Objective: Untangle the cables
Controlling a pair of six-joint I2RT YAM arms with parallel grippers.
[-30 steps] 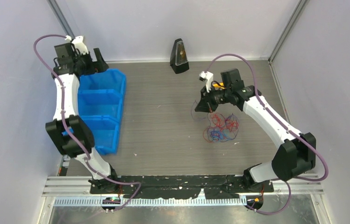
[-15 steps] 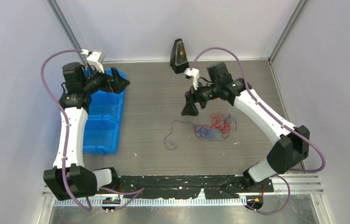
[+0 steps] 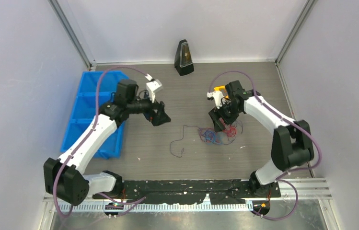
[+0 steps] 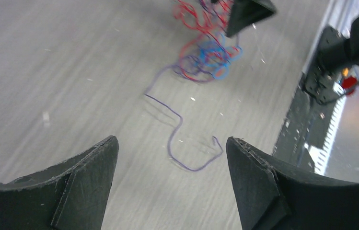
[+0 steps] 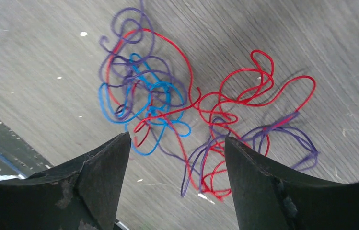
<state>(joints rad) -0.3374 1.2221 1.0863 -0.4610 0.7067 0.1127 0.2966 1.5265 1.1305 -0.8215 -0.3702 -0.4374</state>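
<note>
The cables [image 3: 218, 134] lie as a loose tangle of thin red, blue and purple strands right of the table's middle. One purple strand [image 3: 177, 141] trails out of it to the left, lying free. My right gripper [image 3: 218, 124] hangs just above the tangle's far side, open, with nothing between its fingers. In the right wrist view the tangle [image 5: 156, 103] spreads below the right gripper [image 5: 177, 137]. My left gripper [image 3: 160, 117] hovers left of the strand, open and empty. The left wrist view shows the purple strand [image 4: 177, 129] curling just beyond the left gripper [image 4: 171, 140].
A blue bin [image 3: 79, 120] with compartments stands along the left side, under the left arm. A black wedge-shaped object [image 3: 183, 57] sits at the back wall. The black base rail [image 3: 187, 186] runs along the near edge.
The right gripper opened, let go of the purple strand it had drawn leftward, and dropped back over the tangle. The left arm swung from the bin towards the table's middle.
</note>
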